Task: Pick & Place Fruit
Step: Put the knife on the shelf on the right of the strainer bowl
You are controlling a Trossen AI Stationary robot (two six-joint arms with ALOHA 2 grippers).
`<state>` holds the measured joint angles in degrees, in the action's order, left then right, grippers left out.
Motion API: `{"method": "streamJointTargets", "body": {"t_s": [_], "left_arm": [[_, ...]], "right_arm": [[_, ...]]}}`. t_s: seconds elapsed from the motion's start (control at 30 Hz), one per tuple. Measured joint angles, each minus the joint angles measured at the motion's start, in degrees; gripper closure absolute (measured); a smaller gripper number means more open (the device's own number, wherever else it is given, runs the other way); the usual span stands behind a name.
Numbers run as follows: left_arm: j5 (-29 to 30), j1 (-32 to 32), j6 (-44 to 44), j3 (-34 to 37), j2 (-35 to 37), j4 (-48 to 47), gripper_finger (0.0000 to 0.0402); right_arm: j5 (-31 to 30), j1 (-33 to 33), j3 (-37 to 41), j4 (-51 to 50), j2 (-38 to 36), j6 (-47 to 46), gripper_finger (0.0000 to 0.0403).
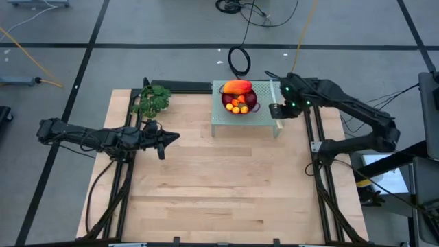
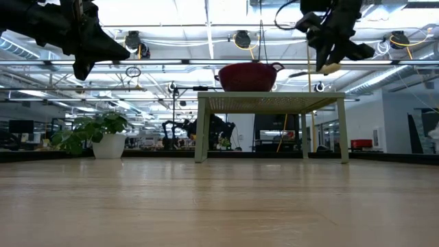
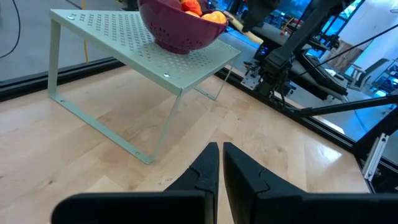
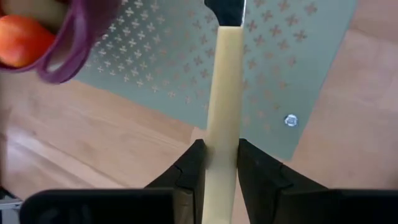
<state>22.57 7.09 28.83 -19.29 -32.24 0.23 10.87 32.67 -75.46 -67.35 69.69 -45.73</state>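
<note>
Fruit point(image 1: 237, 87) sits piled in a dark red bowl point(image 1: 250, 102) on a pale green perforated stand point(image 1: 223, 123) at the far side of the table point(image 1: 219, 199). Long orange-red piece on top; small orange pieces point(image 1: 239, 107) below it. Other pieces cannot be told apart from above. Nothing lifted out yet, as far as can be judged.

Right hand point(image 4: 214, 163) is clamped on the pale yellow handle of a knife point(image 4: 225, 93), blade pointing away over the stand's perforated top, just beside the bowl's rim. In the low view it hangs above the stand's right end, clear of the surface. Left hand point(image 3: 220, 167) waits over the table's left part, fingers pressed together, holding nothing; a leafy green potted plant stands near it at the table's edge.

Risks from here:
- Knife is no part of the fruit job. While the right hand carries it, that hand cannot pick fruit; the knife needs setting down first.
- Blade close to bowl rim: a sideways swing could knock the bowl off the raised stand and spill the lot.
- Grip is far back on a slim handle; it may pivot or slip.
- Round pieces will roll if dropped on the table.
- Both arms reaching for the bowl could collide.
</note>
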Motion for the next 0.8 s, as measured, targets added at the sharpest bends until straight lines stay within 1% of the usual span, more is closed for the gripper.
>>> {"method": "streamJointTargets", "body": {"t_s": [0.1,0.3,0.4,0.57,0.8], "left_arm": [[0.0,0.0,-0.2,0.0,0.0,0.0,0.0380],[0.0,0.0,-0.4,0.0,0.0,0.0,0.0380],[0.0,0.0,-0.6,0.0,0.0,0.0,0.0380],[0.0,0.0,-0.6,0.0,0.0,0.0,0.0380],[0.0,0.0,-0.9,0.0,0.0,0.0,0.0380]], "right_arm": [[1.4,0.9,0.0,0.1,1.7,0.0,0.0336],[1.5,1.9,0.0,0.7,4.3,-0.5,0.0336],[3.1,2.7,0.0,1.5,5.1,-1.5,0.0335],[5.8,4.5,0.0,2.8,5.5,-1.6,0.0336],[5.8,6.0,0.0,4.0,5.7,-3.1,0.0336]]}}
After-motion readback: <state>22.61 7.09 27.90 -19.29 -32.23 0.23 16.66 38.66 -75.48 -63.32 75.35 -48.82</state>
